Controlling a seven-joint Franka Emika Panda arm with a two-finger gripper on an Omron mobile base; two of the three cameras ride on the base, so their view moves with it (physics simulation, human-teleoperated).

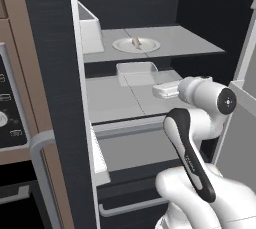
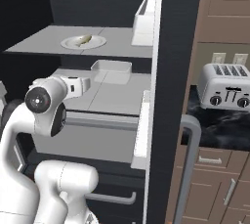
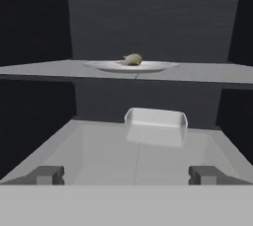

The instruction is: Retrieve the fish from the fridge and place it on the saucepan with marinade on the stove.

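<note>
- Left base view: The fridge [image 1: 55, 73] stood open, its pale shelves exposed. The fish [image 1: 136, 42] lay on a round white plate [image 1: 125, 46] on the upper shelf, well inside the compartment. A shallow clear tray [image 1: 136, 72] sat on the shelf below. The gripper [image 1: 162, 91] hovered over that lower shelf, near the tray and beneath the level of the plate, touching nothing.
- Right base view: The same arrangement appeared from the other side: the fish [image 2: 84, 39] on its plate [image 2: 71, 44] above, the tray [image 2: 111, 70] below, the white hand reaching in toward the lower shelf. A toaster [image 2: 226, 87] stood on the dark counter outside the fridge.
- Hand view: The camera looked level into the fridge, with the fish [image 3: 132, 60] on the plate [image 3: 104, 65] above the line of aim and the tray [image 3: 156, 118] straight ahead. The fingertips [image 3: 48, 174] stood spread as wide as they go, with nothing between them.
- Judgement: The step in hand appeared to be the reach for the fish. The next move would call for raising the hand to the upper shelf, advancing over the plate, and closing on the slim body without dragging the plate.
</note>
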